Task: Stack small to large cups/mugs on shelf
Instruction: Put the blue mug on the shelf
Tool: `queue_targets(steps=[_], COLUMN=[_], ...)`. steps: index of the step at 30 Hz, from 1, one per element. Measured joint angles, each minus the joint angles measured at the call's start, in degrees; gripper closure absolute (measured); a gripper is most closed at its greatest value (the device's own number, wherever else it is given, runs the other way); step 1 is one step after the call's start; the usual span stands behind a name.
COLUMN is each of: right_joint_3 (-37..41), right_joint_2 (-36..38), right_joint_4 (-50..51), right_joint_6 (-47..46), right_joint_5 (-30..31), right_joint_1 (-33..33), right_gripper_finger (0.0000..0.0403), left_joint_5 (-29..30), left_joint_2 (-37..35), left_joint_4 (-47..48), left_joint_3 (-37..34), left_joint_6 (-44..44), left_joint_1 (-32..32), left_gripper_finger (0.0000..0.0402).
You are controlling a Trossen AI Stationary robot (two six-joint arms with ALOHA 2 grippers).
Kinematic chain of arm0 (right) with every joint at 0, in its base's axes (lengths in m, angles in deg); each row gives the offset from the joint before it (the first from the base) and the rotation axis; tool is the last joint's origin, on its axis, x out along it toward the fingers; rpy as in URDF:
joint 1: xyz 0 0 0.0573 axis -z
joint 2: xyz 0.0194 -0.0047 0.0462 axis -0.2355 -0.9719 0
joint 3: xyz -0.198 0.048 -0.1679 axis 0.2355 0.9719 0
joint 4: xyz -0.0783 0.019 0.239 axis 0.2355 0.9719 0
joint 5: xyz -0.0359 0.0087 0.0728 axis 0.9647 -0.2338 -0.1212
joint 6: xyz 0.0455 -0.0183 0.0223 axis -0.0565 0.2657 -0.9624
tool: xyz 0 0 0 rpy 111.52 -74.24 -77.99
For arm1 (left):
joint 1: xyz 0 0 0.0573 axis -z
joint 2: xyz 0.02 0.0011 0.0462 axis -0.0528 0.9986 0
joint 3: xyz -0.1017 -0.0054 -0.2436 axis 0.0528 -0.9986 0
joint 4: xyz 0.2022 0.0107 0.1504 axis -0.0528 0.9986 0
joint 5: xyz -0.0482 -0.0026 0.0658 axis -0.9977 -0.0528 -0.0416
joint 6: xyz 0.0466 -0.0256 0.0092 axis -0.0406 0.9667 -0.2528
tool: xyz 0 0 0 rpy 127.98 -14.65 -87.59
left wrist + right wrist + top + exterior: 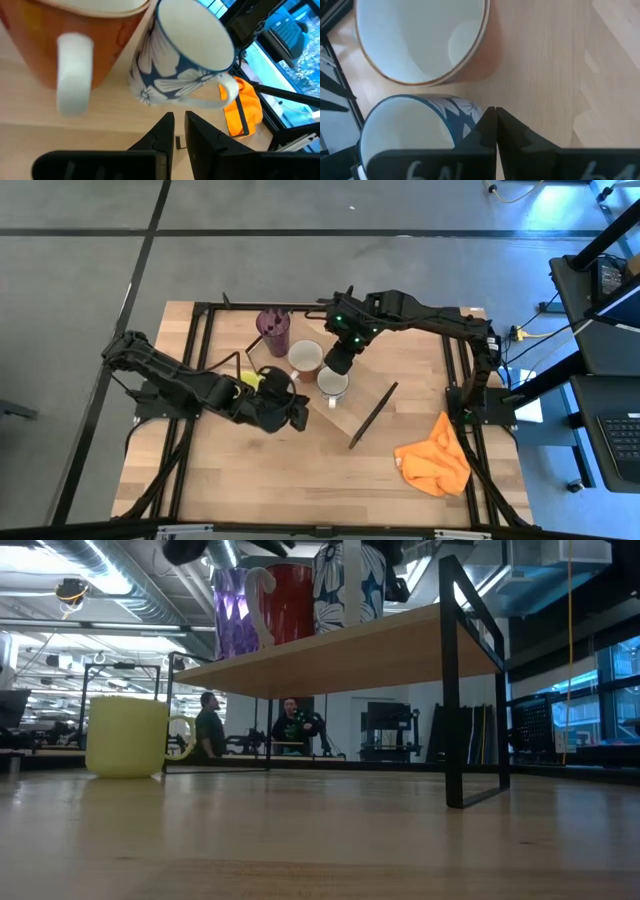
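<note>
The shelf (370, 395) is a light-wood plank lying slantwise on the table and standing on dark bars (455, 690). Three vessels stand upright on it in a row: a purple tumbler (273, 330), a brownish mug (305, 358) with a white inside, and a blue-flowered white mug (332, 385). A yellow-green mug (125, 735) stands on the tabletop left of the shelf. My right gripper (495, 112) is shut and hovers over the shelf beside the flowered mug (405, 130). My left gripper (179, 125) points at the flowered mug (180, 65) from the near side, with a narrow gap and nothing in it.
An orange cloth (435, 460) lies crumpled near the table's right front corner. Black frame rails (200, 360) run along the table's sides. Bare tabletop lies in front of the shelf. People stand in the room far behind the table (290, 725).
</note>
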Motion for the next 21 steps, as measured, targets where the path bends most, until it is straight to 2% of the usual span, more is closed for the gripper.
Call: queue_targets(steps=[6,11,21], right_joint_3=[0.00,0.00,0.00], right_joint_2=[0.00,0.00,0.00], right_joint_4=[-0.57,-0.58,-0.45], right_joint_6=[-0.02,0.15,0.20], right_joint_5=[-0.02,-2.53,-3.30], right_joint_1=[-0.06,-0.24,-0.91], right_gripper_finger=[0.0398,0.0397,0.0397], left_joint_5=[-1.93,-3.04,-3.55], left_joint_2=[0.00,0.00,0.00], left_joint_4=[-1.17,-1.19,-1.24], left_joint_3=[0.00,0.00,0.00], left_joint_6=[-3.82,-5.57,-6.78], left_joint_1=[-2.67,-4.25,-5.12], left_gripper_finger=[0.0363,0.0363,0.0363])
